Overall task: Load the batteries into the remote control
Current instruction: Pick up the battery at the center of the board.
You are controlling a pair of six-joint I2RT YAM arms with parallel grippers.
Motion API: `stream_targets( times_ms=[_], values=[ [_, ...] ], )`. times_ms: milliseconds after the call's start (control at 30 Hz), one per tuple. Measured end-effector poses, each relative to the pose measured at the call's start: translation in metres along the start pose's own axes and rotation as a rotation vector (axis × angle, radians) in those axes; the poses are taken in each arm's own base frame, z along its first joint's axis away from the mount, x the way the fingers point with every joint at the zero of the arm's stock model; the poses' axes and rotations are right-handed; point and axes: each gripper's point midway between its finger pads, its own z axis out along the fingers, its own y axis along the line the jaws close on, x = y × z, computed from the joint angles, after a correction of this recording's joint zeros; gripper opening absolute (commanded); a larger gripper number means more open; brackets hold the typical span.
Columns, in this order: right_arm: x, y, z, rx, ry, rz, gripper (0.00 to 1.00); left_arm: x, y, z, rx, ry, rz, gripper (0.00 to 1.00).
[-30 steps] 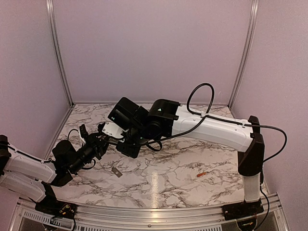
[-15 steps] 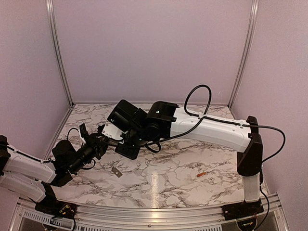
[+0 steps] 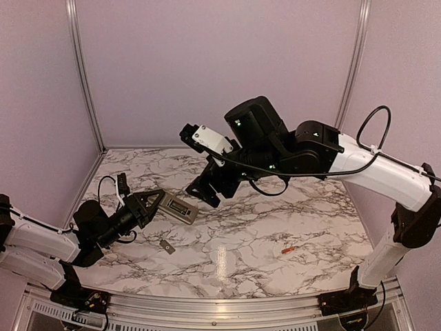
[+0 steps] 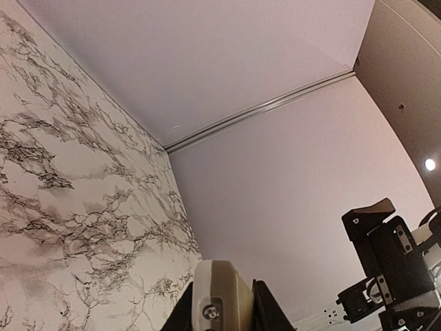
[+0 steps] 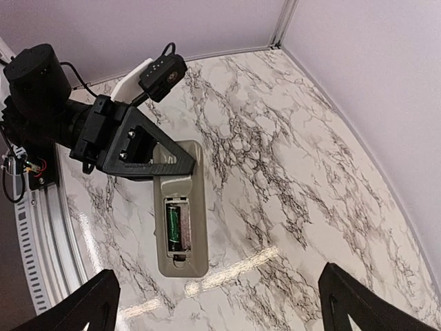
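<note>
The remote control [image 3: 182, 210] lies back-up, well above the marble, with my left gripper [image 3: 157, 201] shut on its near end. In the right wrist view the remote control [image 5: 196, 172] shows its open battery recess, and a dark green battery [image 5: 173, 227] sits in the left slot; the slot beside it is bare. The left gripper [image 5: 148, 155] clamps the handset's top end there. My right gripper [image 5: 220, 310] hangs high above it, wide open and holding nothing. An orange-red battery [image 3: 288, 250] lies on the table at the right. In the left wrist view the remote's end [image 4: 220, 293] sits between the fingers.
A small flat grey cover piece [image 3: 167, 246] lies on the marble in front of the left gripper. The right arm [image 3: 310, 148] reaches across above the table's middle. Purple walls close in the back and both sides, with a metal rail [image 3: 207, 314] along the near edge.
My right gripper has risen up and away from the remote and opened wide. The remote, hidden under it before, now shows. The left arm has moved only a little.
</note>
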Motion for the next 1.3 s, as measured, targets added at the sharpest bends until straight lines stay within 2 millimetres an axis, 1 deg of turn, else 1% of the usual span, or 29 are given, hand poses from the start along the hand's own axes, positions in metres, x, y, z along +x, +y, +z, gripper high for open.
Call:
stream_targets(
  times_ms=[67,133,267,333,400,467,500,533,633,700,767,833,933,1033,1100,1200,1300],
  values=[
    [0.003,-0.01,-0.012,0.016,-0.02,0.027,0.99,0.005,-0.004,0.0,0.019,0.029,0.032,0.0],
    [0.011,-0.016,-0.018,0.018,-0.017,0.049,0.99,0.011,-0.008,0.0,0.04,0.065,0.066,0.0],
    [0.05,-0.034,-0.019,0.048,0.057,0.11,0.94,0.017,-0.019,0.003,0.084,0.109,0.114,0.0],
    [0.077,-0.043,-0.016,0.07,0.127,0.148,0.92,0.021,-0.022,0.004,0.097,0.128,0.129,0.0],
    [0.111,-0.05,-0.011,0.089,0.219,0.188,0.9,0.023,-0.022,0.003,0.1,0.145,0.14,0.0],
    [0.15,-0.053,-0.007,0.099,0.329,0.228,0.9,0.026,-0.02,0.003,0.098,0.16,0.145,0.0],
    [0.167,-0.054,-0.006,0.102,0.374,0.245,0.89,0.027,-0.021,0.003,0.099,0.166,0.147,0.0],
    [0.19,-0.055,-0.005,0.1,0.434,0.274,0.88,0.028,-0.021,0.003,0.101,0.17,0.148,0.0],
    [0.243,-0.061,-0.006,0.102,0.562,0.382,0.87,0.03,-0.022,0.003,0.107,0.181,0.149,0.0],
    [0.272,-0.064,-0.01,0.113,0.62,0.475,0.83,0.032,-0.02,0.003,0.104,0.191,0.148,0.0],
    [0.292,-0.065,-0.015,0.125,0.655,0.539,0.8,0.034,-0.017,0.004,0.098,0.198,0.144,0.0],
    [0.303,-0.06,-0.022,0.126,0.683,0.564,0.78,0.036,-0.015,0.005,0.098,0.206,0.143,0.0],
    [0.307,-0.057,-0.027,0.125,0.7,0.568,0.76,0.038,-0.015,0.006,0.11,0.212,0.139,0.0],
    [0.315,-0.058,-0.027,0.136,0.733,0.557,0.75,0.041,-0.015,0.007,0.125,0.222,0.132,0.0],
    [0.322,-0.057,-0.024,0.135,0.767,0.554,0.76,0.044,-0.012,0.007,0.124,0.234,0.121,0.0],
    [0.338,-0.056,-0.022,0.15,0.838,0.549,0.76,0.047,-0.008,0.008,0.116,0.248,0.109,0.0],
    [0.352,-0.058,-0.024,0.183,0.904,0.541,0.74,0.048,-0.008,0.008,0.118,0.254,0.099,0.0]
  ],
)
